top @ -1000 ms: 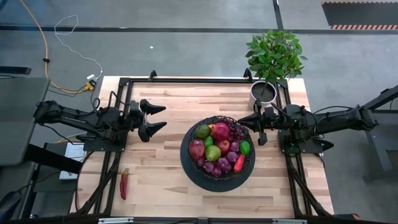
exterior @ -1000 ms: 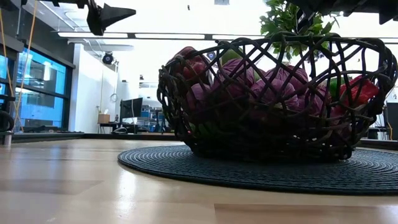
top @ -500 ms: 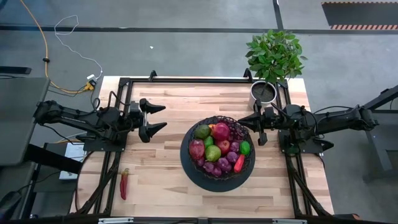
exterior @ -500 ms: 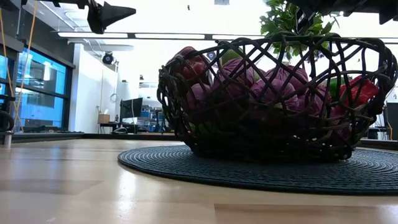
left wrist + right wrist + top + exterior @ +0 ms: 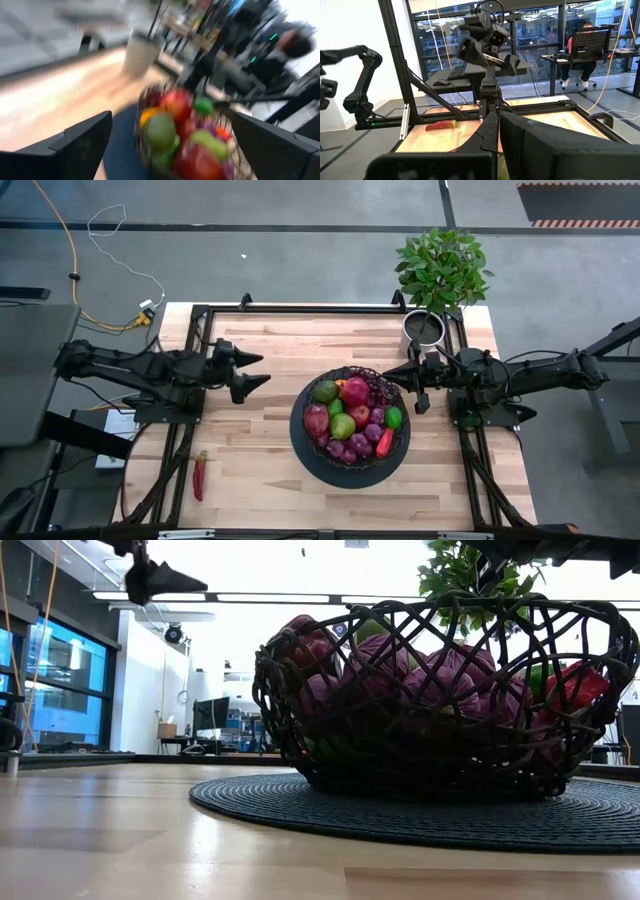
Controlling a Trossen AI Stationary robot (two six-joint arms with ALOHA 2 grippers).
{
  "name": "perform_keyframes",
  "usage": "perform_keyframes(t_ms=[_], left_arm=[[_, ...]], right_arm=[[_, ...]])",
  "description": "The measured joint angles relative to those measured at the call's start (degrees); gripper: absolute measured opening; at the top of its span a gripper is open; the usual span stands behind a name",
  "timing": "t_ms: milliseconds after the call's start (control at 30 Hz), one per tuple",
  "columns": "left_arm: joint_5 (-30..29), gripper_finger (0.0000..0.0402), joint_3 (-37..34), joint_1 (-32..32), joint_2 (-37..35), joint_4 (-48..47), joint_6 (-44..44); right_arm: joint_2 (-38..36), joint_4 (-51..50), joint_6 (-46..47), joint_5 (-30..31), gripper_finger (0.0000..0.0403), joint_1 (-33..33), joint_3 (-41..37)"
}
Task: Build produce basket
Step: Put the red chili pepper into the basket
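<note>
The basket, a round black woven wire bowl, stands on a dark round mat right of the table's middle. It is filled with produce: red and green apples, purple grapes and a lime. A red pepper lies alone on the wood near the front left. My left gripper hovers open above the table, left of the basket, pointing at it; its wrist view shows the fruit between the spread fingers, at a distance. My right gripper hangs shut at the basket's far right rim, touching nothing.
A grey pot with a green plant stands at the far right corner, behind my right gripper. Black frame rails run along the table's left, right and far sides. Bare wood lies left of the mat. A person sits at a desk beyond the table.
My left gripper has tipped its fingers downward and rolled a little while staying over the same spot left of the basket. It has stayed open. The basket, the fruit and the pepper have kept still.
</note>
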Motion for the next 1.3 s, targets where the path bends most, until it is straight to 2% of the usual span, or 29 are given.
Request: perform_keyframes(t_ms=[133,267,433,567,867,1033,1167,1300], left_arm=[[5.82,0.04,8.6,-0.01,5.03,-21.11,-15.7],[16.12,0.04,13.97,-0.33,11.68,-41.58,-28.05],[26.97,0.04,14.12,-2.9,18.55,-55.16,-36.43],[32.24,0.04,13.63,-6.73,23.17,-57.56,-41.89],[34.72,0.0391,12.57,-18.7,31.2,-57.63,-53.04],[41.05,0.0362,7.19,-25.12,32.43,-53.43,-62.05],[41.07,0.0341,4.52,-27.58,32.4,-49.56,-68.72],[40.99,0.0328,3.66,-28.67,32.45,-49.6,-70.64]], right_arm=[[0.0,-0.06,0.09,0.0,0.0,-0.01,0.0],[0.0,-0.56,-0.01,0.0,0.0,-0.02,0.02],[0.0,-1.1,-0.02,0.0,0.0,-0.02,0.02],[0.0,-1.43,-0.02,0.0,0.0,0.0,0.02],[0.0,-3.86,-0.04,-0.02,0.0,-0.02,0.04],[0.0,-3.91,-0.06,-0.02,0.0,0.0,0.04],[0.0,-4.24,-0.5,-0.02,0.0,0.0,0.04],[0.0,-4.32,-0.5,-0.02,0.0,-0.02,0.04]])
